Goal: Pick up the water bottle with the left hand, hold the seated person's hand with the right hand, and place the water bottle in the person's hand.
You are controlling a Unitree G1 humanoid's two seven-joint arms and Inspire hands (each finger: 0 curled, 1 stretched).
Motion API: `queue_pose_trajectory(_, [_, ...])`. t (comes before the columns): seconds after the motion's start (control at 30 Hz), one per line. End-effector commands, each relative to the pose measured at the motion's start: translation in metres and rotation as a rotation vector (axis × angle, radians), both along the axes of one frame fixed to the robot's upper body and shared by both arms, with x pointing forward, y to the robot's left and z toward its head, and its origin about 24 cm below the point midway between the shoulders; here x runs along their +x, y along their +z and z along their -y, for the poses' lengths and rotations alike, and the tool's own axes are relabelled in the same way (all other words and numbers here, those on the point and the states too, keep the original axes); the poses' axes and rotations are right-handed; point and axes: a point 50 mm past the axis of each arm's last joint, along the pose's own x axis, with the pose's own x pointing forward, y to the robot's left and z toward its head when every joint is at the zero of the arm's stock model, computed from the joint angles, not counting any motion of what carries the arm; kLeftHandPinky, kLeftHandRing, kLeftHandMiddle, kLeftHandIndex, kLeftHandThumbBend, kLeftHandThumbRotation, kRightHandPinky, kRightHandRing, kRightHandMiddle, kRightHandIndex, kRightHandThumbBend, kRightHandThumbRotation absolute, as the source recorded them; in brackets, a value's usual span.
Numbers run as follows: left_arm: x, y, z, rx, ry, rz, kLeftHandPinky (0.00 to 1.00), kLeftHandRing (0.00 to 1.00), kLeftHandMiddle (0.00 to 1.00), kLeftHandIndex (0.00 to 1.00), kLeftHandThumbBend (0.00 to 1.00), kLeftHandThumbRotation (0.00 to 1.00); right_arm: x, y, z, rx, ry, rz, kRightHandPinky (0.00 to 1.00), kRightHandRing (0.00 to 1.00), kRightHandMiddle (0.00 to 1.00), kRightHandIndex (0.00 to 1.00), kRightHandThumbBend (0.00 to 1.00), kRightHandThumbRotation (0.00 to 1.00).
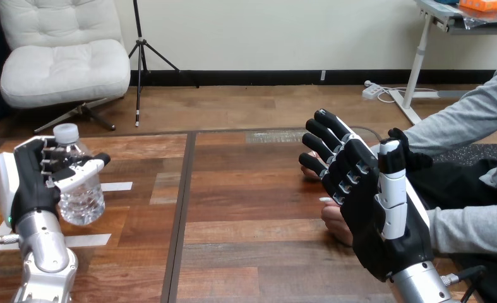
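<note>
My left hand (34, 180) grips the water bottle (81, 199) above the bench's (252, 208) left edge, ready for handover; my right hand (365, 208), fingers straight and empty, fronts the person's hands (337, 226).

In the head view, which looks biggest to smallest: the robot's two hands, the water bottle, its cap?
1. The right hand, though it may be nearer the camera, which could exaggerate it.
2. The left hand.
3. The water bottle that it grips.
4. The bottle cap.
</note>
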Motion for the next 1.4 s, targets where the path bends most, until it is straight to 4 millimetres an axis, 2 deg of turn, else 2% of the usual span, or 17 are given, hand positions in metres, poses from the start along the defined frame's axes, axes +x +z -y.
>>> queue_pose_trajectory(0.0, [0.015, 0.025, 0.008, 0.041, -0.047, 0.126, 0.44, 0.46, 0.49, 0.48, 0.73, 0.0, 0.008, 0.019, -0.001, 0.012, 0.0, 0.096, 0.91, 0.95, 0.93, 0.91, 0.77, 1.0])
queue_pose_trajectory(0.63, [0.009, 0.026, 0.015, 0.069, -0.117, 0.231, 0.42, 0.45, 0.48, 0.46, 0.69, 0.0, 0.009, 0.017, 0.0, -0.006, -0.003, 0.079, 0.91, 0.95, 0.93, 0.91, 0.77, 1.0])
queue_pose_trajectory(0.97, [0.006, 0.022, 0.015, 0.066, -0.121, 0.231, 0.4, 0.43, 0.46, 0.45, 0.71, 0.0, 0.013, 0.014, 0.002, -0.037, 0.0, 0.082, 0.91, 0.95, 0.94, 0.91, 0.75, 1.0])
queue_pose_trajectory(1.07, [0.006, 0.022, 0.016, 0.062, -0.124, 0.234, 0.4, 0.43, 0.46, 0.45, 0.72, 0.0, 0.017, 0.011, 0.005, -0.081, 0.013, 0.083, 0.91, 0.95, 0.94, 0.91, 0.74, 1.0])
queue_pose_trajectory(1.3, [0.006, 0.021, 0.018, 0.068, -0.137, 0.23, 0.39, 0.43, 0.46, 0.45, 0.73, 0.0, 0.03, 0.011, 0.019, -0.368, -0.003, 0.176, 0.85, 0.92, 0.92, 0.9, 0.76, 1.0])
queue_pose_trajectory(1.37, [0.006, 0.021, 0.019, 0.067, -0.138, 0.232, 0.39, 0.42, 0.46, 0.45, 0.73, 0.0, 0.034, 0.01, 0.021, -0.402, 0.004, 0.196, 0.83, 0.91, 0.92, 0.9, 0.78, 0.94])
